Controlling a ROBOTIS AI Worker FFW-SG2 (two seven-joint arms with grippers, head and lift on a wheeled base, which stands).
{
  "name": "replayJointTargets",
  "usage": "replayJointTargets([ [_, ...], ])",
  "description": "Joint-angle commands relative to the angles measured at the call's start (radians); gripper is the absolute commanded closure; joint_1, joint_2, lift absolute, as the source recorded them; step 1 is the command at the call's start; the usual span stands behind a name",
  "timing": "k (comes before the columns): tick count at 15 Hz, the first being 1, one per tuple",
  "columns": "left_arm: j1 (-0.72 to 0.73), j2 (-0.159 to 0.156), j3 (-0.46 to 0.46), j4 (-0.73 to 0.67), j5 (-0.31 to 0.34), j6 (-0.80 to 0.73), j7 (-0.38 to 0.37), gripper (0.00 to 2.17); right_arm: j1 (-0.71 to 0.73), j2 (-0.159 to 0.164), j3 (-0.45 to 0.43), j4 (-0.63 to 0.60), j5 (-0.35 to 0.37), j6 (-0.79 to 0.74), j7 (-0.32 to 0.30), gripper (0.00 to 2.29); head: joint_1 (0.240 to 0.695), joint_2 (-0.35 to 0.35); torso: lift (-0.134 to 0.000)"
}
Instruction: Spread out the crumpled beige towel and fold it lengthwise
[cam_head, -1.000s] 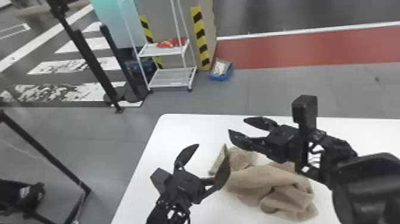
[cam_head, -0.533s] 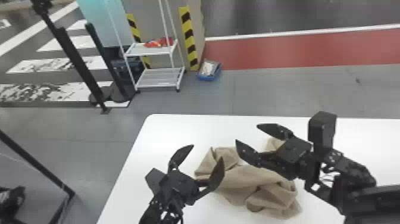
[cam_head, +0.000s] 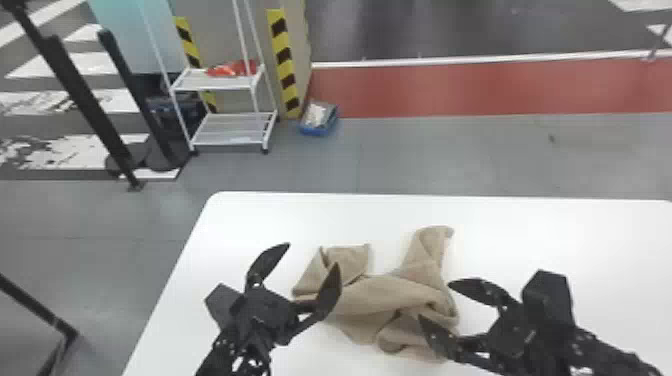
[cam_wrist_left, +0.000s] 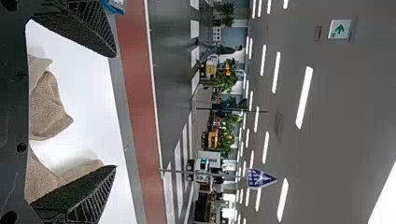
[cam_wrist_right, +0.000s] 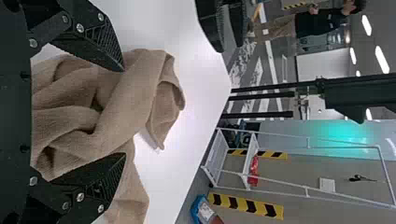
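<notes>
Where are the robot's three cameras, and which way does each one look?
Head view: on the head, looking forward and down at the table and towel; the left gripper and right gripper both show.
Left wrist view: on the left wrist, looking past its own open fingers, over the table's far edge into the hall.
Right wrist view: on the right wrist, looking across the towel; its own fingers are near, the left gripper's beyond.
Shared: head and right wrist views both show the white rack.
</notes>
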Motion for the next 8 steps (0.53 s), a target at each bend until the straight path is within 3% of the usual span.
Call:
replayJointTargets([
  [1, 0.0, -0.001, 0.0, 0.0, -0.002, 0.002, 0.0, 0.03, 0.033, 0.0, -0.039, -0.034, 0.117, -0.01, 0.04, 0.29, 0.695, 0.105, 0.0],
  [5, 0.001, -0.001, -0.014, -0.005, -0.005, 0.002, 0.005, 0.03, 0.002, 0.0, -0.082, -0.019, 0.221, 0.128, 0.207, 0.38, 0.695, 0.062, 0.0],
  [8, 0.003, 0.0, -0.014, -0.008, -0.007, 0.005, 0.005, 0.03, -0.01, -0.011, -0.131, 0.014, 0.24, 0.131, 0.262, 0.38, 0.695, 0.02, 0.0],
])
